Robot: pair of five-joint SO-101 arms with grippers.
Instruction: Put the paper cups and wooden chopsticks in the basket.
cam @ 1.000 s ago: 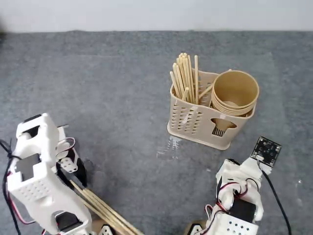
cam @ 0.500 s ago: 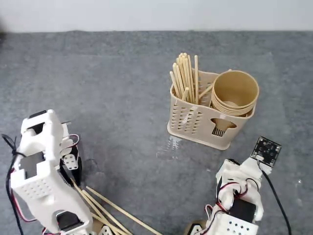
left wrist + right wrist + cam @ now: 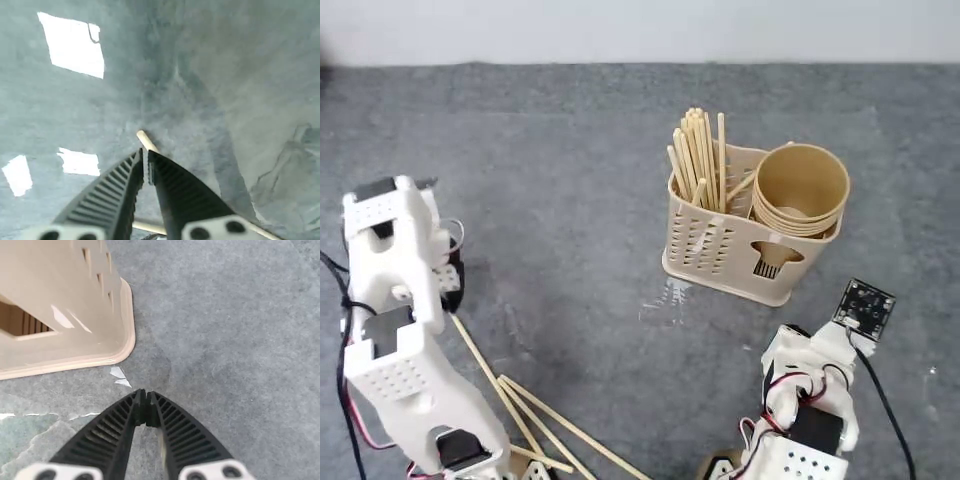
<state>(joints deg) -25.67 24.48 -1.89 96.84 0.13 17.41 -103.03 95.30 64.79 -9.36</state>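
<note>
A beige slotted basket (image 3: 715, 250) stands at the middle right, with a bundle of wooden chopsticks (image 3: 698, 150) upright in one side and stacked paper cups (image 3: 802, 190) in the other. My left gripper (image 3: 453, 298) (image 3: 145, 154) is at the table's left side, shut on nothing, over one chopstick (image 3: 490, 380) whose tip (image 3: 143, 136) pokes out past the fingertips. This stick slants toward the front edge. Three more loose chopsticks (image 3: 565, 432) lie there on the grey mat. My right gripper (image 3: 145, 392) is shut on nothing, low over the mat just off the basket's corner (image 3: 122, 335).
The right arm (image 3: 810, 400) sits at the front right, in front of the basket. Grey mat (image 3: 560, 180) covers the table. White tape patches (image 3: 72, 45) lie on the mat near the left gripper.
The left arm has moved away from the front edge toward the back. The chopsticks have spread out on the mat. The right arm has kept still.
</note>
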